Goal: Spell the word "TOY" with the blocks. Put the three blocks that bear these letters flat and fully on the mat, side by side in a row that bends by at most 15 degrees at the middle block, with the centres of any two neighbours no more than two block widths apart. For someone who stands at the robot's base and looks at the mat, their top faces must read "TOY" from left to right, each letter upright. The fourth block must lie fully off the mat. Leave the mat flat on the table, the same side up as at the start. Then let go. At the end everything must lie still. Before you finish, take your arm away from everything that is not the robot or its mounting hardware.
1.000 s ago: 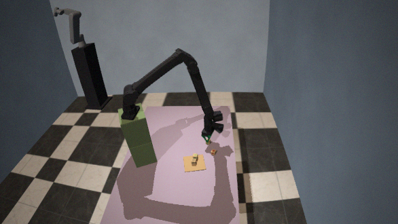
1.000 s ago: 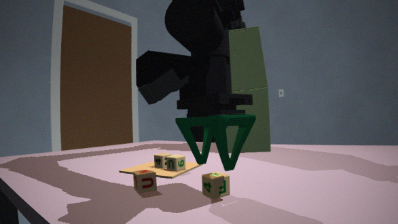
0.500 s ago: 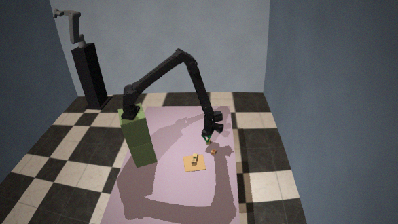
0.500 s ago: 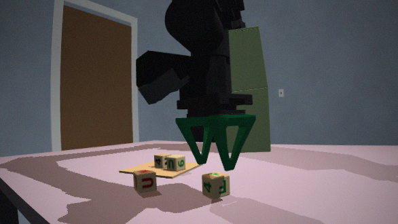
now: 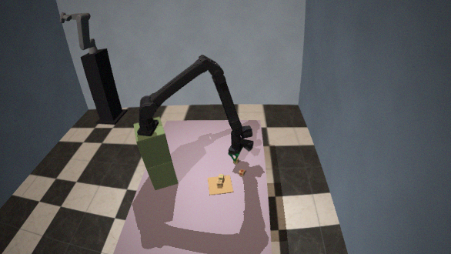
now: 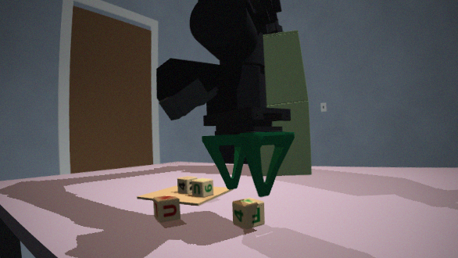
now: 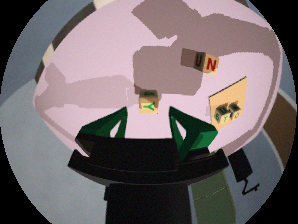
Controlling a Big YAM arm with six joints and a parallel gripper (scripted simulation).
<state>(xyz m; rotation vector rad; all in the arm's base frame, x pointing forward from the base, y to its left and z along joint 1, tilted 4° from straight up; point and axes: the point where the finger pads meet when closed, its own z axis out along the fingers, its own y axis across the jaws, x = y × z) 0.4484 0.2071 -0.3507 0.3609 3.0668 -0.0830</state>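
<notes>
Where the exterior view looks across the pink table top (image 6: 352, 219), four lettered blocks can be counted; nearest stands the block with green marks (image 6: 248, 212), off the mat, showing a 4 and an F on its sides; just left of it, apart, sits the block with a red U (image 6: 167, 209), also off the mat; behind them lies one orange mat (image 6: 156, 195), flat, bearing the two remaining blocks (image 6: 195, 187), touching side by side, one showing a green 6; their top letters cannot be read. One gripper (image 6: 247, 189) hangs just above the green-marked block, its green fingers (image 6: 266, 172) parted and pointing down, holding nothing; one dark arm (image 5: 181, 78) rises from a green pedestal (image 5: 155, 162), bends at a high elbow, and drops steeply to the wrist.
</notes>
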